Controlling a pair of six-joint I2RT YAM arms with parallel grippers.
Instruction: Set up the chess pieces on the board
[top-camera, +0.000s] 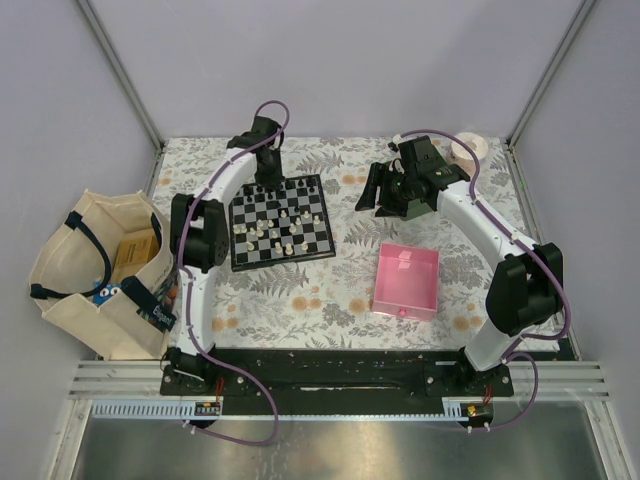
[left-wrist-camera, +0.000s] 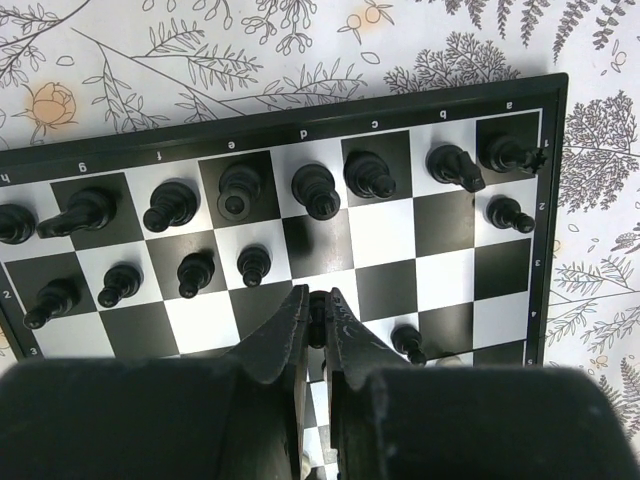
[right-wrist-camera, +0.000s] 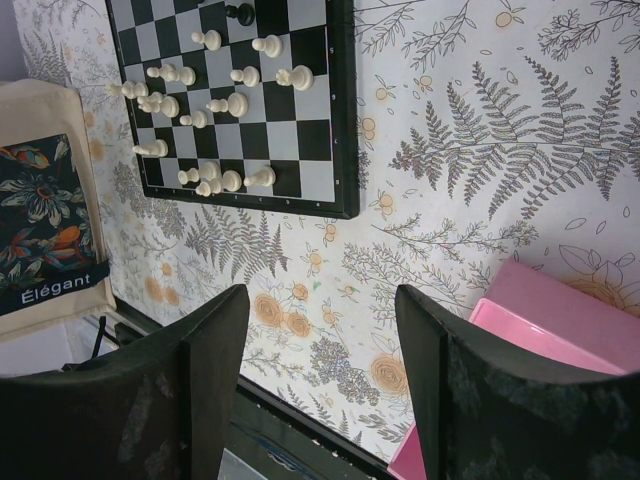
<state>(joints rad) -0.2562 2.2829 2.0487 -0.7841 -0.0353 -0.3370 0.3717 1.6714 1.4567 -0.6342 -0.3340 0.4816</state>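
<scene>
The board (top-camera: 318, 238) lies on the floral cloth at centre left. Cream-white pieces (top-camera: 268, 232) stand in its near half. Black pieces (left-wrist-camera: 315, 190) fill its far row, with black pawns (left-wrist-camera: 193, 272) in front of them. My left gripper (top-camera: 268, 172) hangs over the board's far part; in the left wrist view it (left-wrist-camera: 320, 300) is shut on a small black piece (left-wrist-camera: 320, 318) above the third row. My right gripper (right-wrist-camera: 320, 300) is open and empty above bare cloth, right of the board (right-wrist-camera: 300, 172). The white pieces (right-wrist-camera: 225, 102) show in the right wrist view.
A pink tray (top-camera: 405, 282) lies right of the board, also at the right wrist view's corner (right-wrist-camera: 560, 330). A cream tote bag (top-camera: 95, 270) stands at the left. A white roll (top-camera: 470, 148) sits at the far right. Metal frame posts bound the table.
</scene>
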